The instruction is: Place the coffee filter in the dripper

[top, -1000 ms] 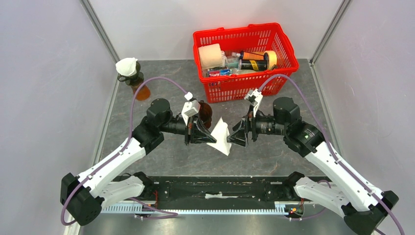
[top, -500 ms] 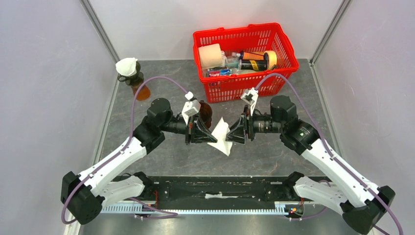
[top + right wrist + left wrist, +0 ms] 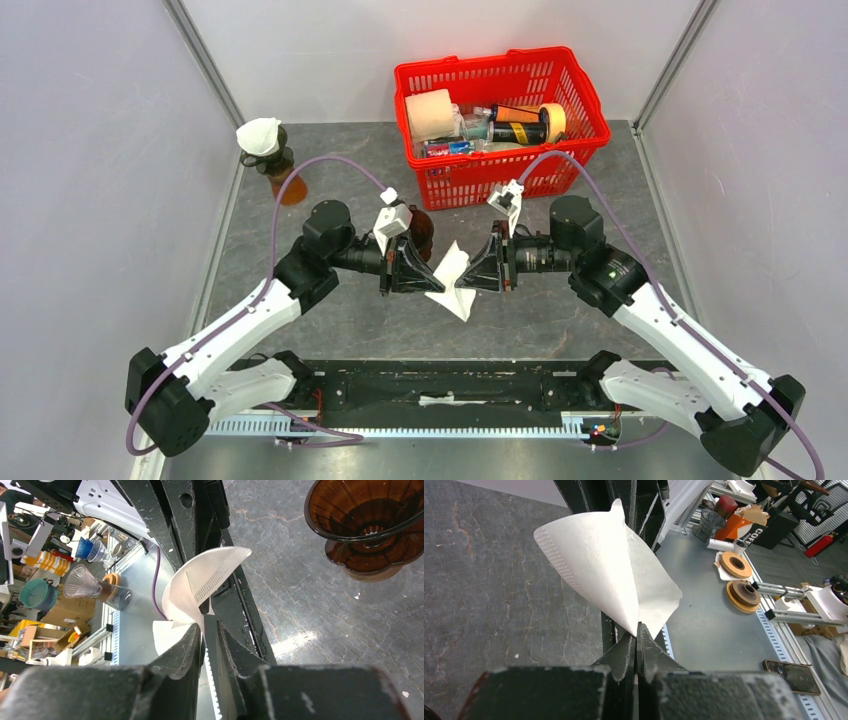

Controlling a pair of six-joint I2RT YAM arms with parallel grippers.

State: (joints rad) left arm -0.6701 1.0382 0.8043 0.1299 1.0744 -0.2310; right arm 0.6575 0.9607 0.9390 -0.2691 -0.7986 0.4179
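The white paper coffee filter (image 3: 452,278) hangs in the air between my two grippers, which face each other over the middle of the table. My left gripper (image 3: 428,282) is shut on the filter's pointed end (image 3: 609,565). My right gripper (image 3: 470,275) has its jaws a narrow gap apart, with the filter's crimped edge (image 3: 200,587) reaching in between the fingertips (image 3: 195,635). The brown glass dripper (image 3: 421,229) stands on the table just behind the left gripper. In the right wrist view the dripper (image 3: 370,525) is empty, up and to the right.
A red basket (image 3: 480,180) holding a paper roll, bottles and tape stands at the back. At the back left stands a brown server with a white filter in its top (image 3: 262,140). Side walls close off left and right.
My right gripper has moved left onto the filter's edge and narrowed its jaws from wide apart to a thin gap. The left gripper has kept its hold and place.
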